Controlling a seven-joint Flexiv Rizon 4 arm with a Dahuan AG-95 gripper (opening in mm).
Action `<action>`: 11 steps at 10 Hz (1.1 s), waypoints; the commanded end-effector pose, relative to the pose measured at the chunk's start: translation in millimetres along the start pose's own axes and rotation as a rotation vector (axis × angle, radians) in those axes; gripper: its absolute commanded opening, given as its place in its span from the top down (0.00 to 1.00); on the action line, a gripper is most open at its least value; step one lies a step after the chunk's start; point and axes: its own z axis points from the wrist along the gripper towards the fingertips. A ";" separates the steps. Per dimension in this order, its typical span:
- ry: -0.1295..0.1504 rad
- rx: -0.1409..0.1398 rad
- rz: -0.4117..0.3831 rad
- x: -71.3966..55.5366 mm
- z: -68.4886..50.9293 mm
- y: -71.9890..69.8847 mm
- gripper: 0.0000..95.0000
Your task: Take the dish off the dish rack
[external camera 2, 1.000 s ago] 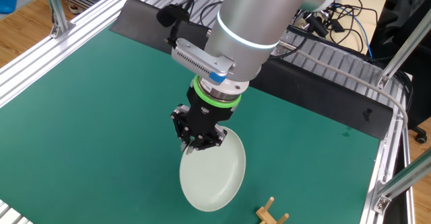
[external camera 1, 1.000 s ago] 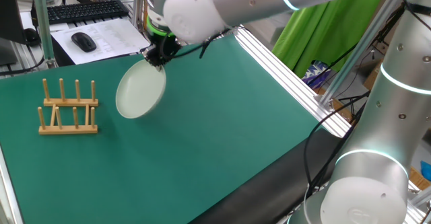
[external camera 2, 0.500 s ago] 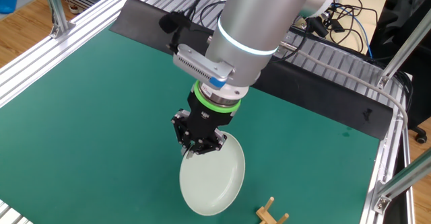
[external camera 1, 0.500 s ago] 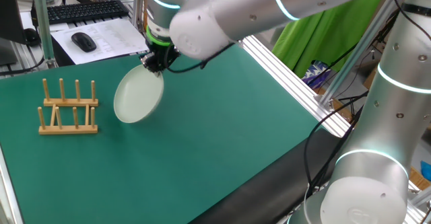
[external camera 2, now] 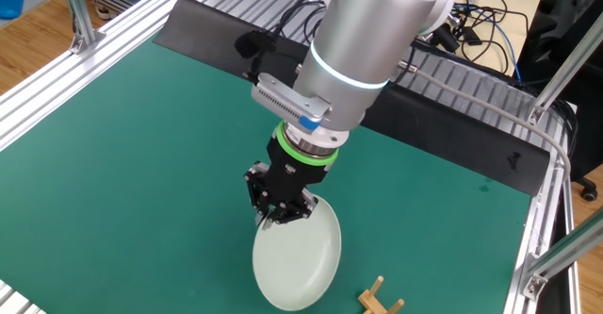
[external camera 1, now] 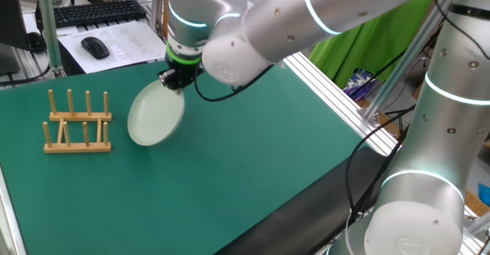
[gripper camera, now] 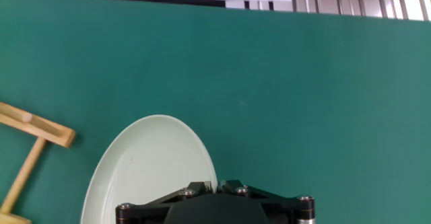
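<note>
1. The fingers (external camera 2: 280, 218) are clamped on the upper rim of the dish (external camera 1: 155, 116).
2. The dish hangs tilted, just beside the dish rack (external camera 1: 76, 122), clear of its pegs.
3. The rack stands near one edge of the green tabletop (external camera 1: 253, 155).

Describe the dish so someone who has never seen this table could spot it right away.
Start at the green table mat, then find the small wooden dish rack with upright pegs. Just beside it, clear of the pegs, the gripper pinches the rim of the dish, holding it tilted. It is the only round, pale greenish-white, unmarked thing there.
</note>
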 end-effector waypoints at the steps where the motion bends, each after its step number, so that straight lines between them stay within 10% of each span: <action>1: 0.010 -0.005 0.007 0.7 -1.6 0.3 0.40; 3: 0.010 -0.003 0.011 0.7 -1.6 0.3 0.40; 4: 0.008 -0.003 0.015 0.6 -1.9 0.2 0.20; 5: 0.007 -0.002 0.017 0.3 -2.7 0.0 0.20; 9: 0.004 -0.010 -0.012 -4.8 -18.1 -4.4 1.00; 11: 0.029 -0.018 -0.030 -8.8 -34.9 -9.6 1.00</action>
